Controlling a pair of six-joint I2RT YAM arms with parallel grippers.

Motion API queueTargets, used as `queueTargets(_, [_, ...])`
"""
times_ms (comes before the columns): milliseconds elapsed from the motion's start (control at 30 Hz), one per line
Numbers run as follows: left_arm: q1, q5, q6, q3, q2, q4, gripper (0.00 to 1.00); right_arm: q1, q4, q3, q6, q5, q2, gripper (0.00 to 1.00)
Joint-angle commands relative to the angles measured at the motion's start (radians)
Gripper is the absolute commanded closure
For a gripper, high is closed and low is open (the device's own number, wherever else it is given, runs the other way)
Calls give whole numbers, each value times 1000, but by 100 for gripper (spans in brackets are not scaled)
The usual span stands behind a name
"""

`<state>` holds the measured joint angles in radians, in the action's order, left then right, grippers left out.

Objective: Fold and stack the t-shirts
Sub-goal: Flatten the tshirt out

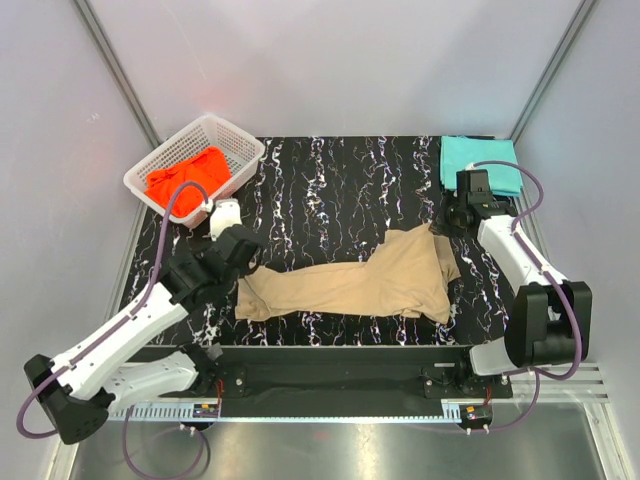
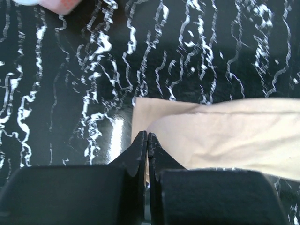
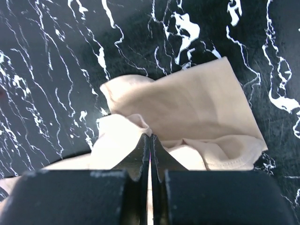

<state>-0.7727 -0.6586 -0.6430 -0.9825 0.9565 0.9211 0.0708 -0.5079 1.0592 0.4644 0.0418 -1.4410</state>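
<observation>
Tan t-shirt (image 1: 370, 285) lies stretched across the worktop (image 1: 330, 180). We pinch its ends, left gripper (image 2: 147, 136) and right gripper (image 3: 150, 138) both closed.

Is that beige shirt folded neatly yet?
No: the tan t-shirt lies in a long rumpled strip, layers overlapping; left gripper and right gripper pinch its ends.

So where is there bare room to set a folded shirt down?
Free: the far middle of the table, between the white basket and the teal t-shirt, beyond the tan t-shirt. Crowded: the near half, where that shirt stretches between the left arm and right arm.
</observation>
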Motion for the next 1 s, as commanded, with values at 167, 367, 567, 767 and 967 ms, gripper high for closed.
queueTargets(167, [128,76,140,-99,-34,-114,100,-2,-18,76,-49,0,105,100])
queueTargets(367, [130,-35,304,-434,-33,-163,100,-2,-29,299,-121,9,304,100])
queueTargets(567, [130,-75,440,-795,33,-159,100,-2,-115,674,-181,-39,428,100])
queueTargets(767, [128,127,433,-987,-33,-153,100,-2,-130,809,-159,-19,594,100])
queueTargets(967, [130,500,338,-958,-156,-148,100,-3,-251,926,-139,35,720,100])
